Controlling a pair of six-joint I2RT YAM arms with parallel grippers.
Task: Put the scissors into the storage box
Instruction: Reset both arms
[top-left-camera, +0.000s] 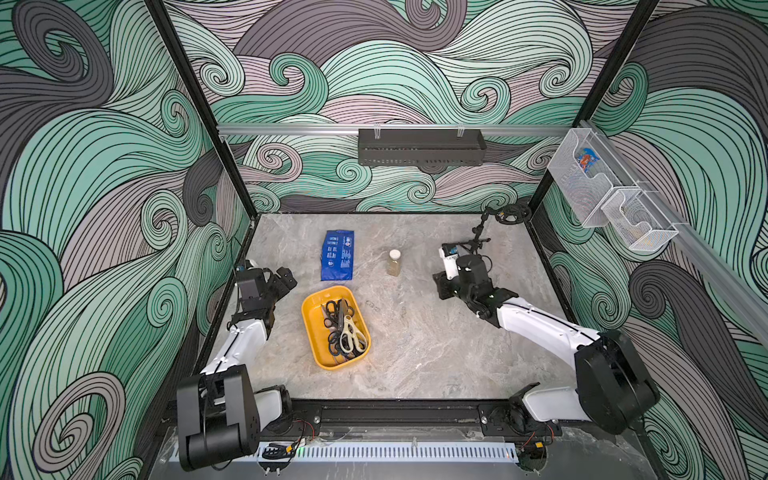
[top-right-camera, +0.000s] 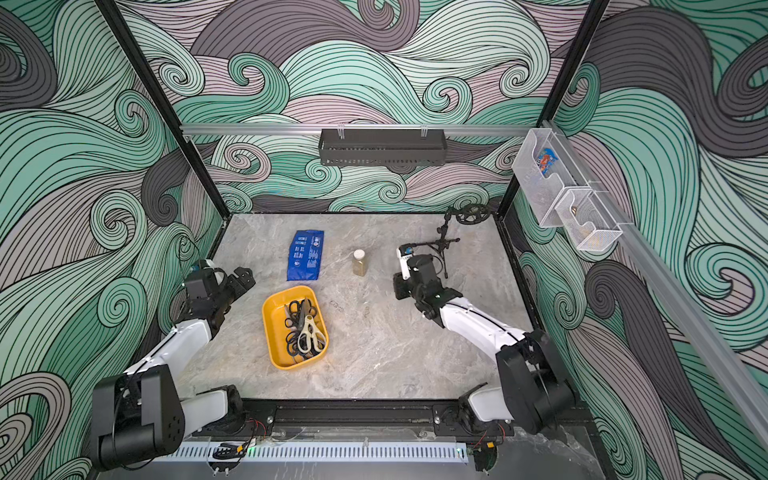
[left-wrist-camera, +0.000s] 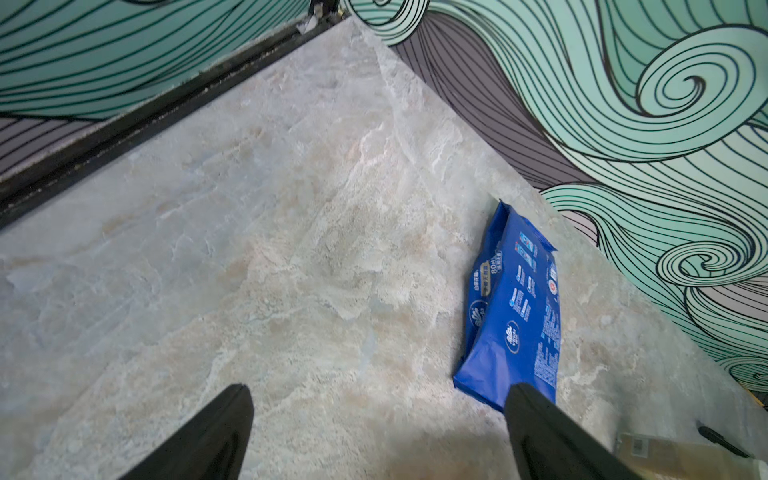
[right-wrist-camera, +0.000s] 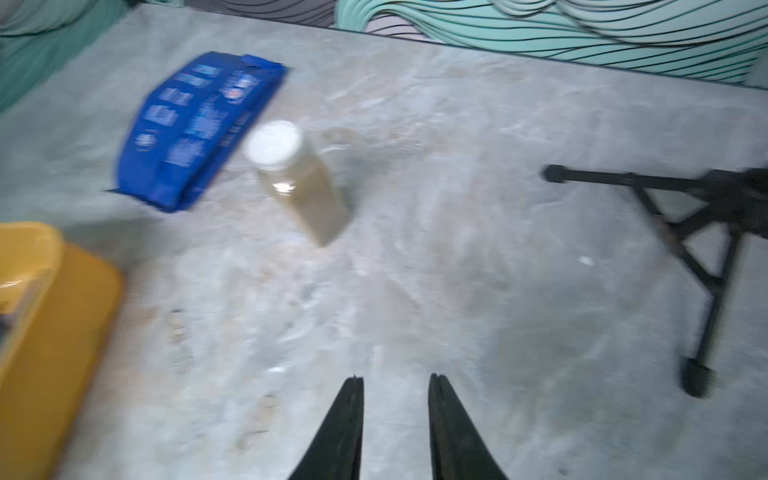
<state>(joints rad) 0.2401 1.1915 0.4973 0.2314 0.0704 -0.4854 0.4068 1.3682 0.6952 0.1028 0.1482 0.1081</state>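
Note:
The yellow storage box (top-left-camera: 311, 320) (top-right-camera: 272, 328) sits left of the table's middle; its corner shows in the right wrist view (right-wrist-camera: 50, 299). Several scissors (top-left-camera: 345, 330) (top-right-camera: 305, 330) lie piled inside, black-handled ones and a cream pair. A faint, nearly clear looped shape (top-left-camera: 372, 305) lies on the table right of the box; I cannot tell what it is. My left gripper (top-left-camera: 286, 278) (left-wrist-camera: 378, 390) hovers wide open left of the box, empty. My right gripper (top-left-camera: 441, 286) (right-wrist-camera: 395, 378) hovers well right of the box, its jaws a narrow gap apart with nothing between them.
A blue packet (top-left-camera: 337, 255) and a white-capped bottle (top-left-camera: 394, 262) lie behind the box. A black mini tripod (top-left-camera: 478, 241) stands at the back right. A black perforated bin (top-left-camera: 419, 147) hangs on the rear rail, white mesh baskets (top-left-camera: 582, 178) on the right rail.

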